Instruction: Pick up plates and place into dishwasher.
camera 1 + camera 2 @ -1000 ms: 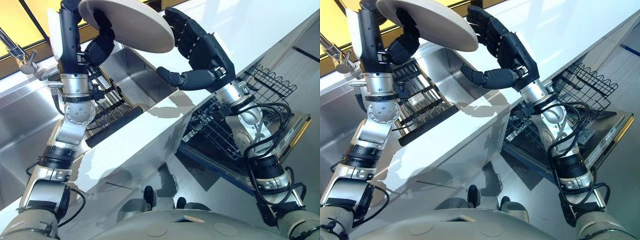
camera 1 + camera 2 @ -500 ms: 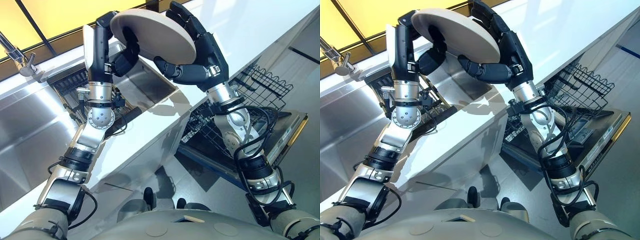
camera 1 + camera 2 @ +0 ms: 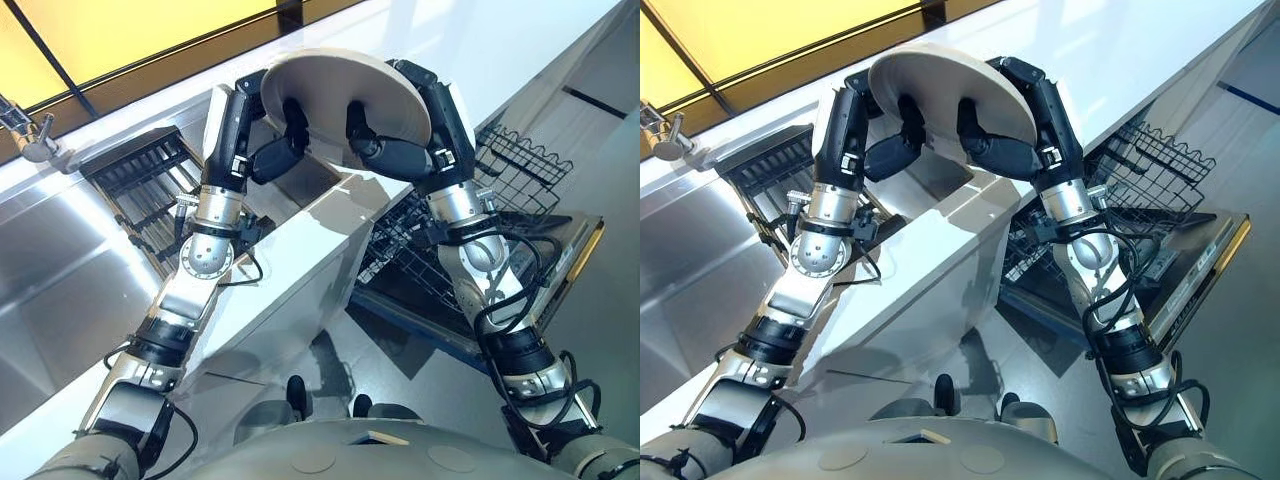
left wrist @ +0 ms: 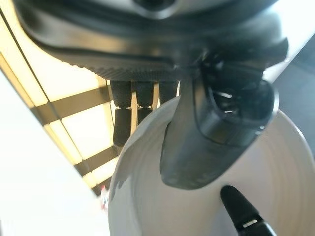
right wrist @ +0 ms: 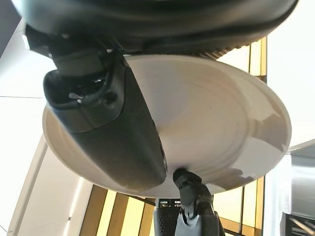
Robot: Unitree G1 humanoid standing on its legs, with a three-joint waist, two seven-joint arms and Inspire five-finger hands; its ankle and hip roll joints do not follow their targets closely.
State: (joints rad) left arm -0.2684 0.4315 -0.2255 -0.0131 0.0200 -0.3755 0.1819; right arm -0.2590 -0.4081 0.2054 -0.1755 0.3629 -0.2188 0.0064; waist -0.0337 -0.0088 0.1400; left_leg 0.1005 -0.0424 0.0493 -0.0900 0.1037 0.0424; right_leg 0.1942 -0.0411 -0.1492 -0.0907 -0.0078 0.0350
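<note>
Faucet (image 3: 28, 130) is showing at the far left, above the steel sink (image 3: 60, 260). Just right of the sink, a dark dish rack (image 3: 140, 185) is sitting in the basin beside the white bench (image 3: 300, 270).

Left hand (image 3: 262, 135) is reaching up over the bench and gripping the plate (image 3: 345, 95) on its left side: thumb curled against the plate's underside, fingers wrapping over the rim onto the far face. In the left wrist view, the thumb is lying across the plate's pale surface and the fingers (image 4: 123, 118) are hooking past its edge.

The plate is beige and round, and is being held tilted in the air above the bench, between the two hands, clear of the bench top and of the dishwasher.

Right hand (image 3: 420, 130) is gripping the plate on its right side in the same way: thumb pressing the underside, fingers curling over the rim. In the right wrist view, the thumb is lying flat on the plate (image 5: 221, 128), with the left hand's thumb tip showing at the opposite edge.

To the right of the bench, below the plate, the dishwasher rack (image 3: 470, 230) of dark wire is standing pulled out over the open dishwasher door (image 3: 570, 270).
</note>
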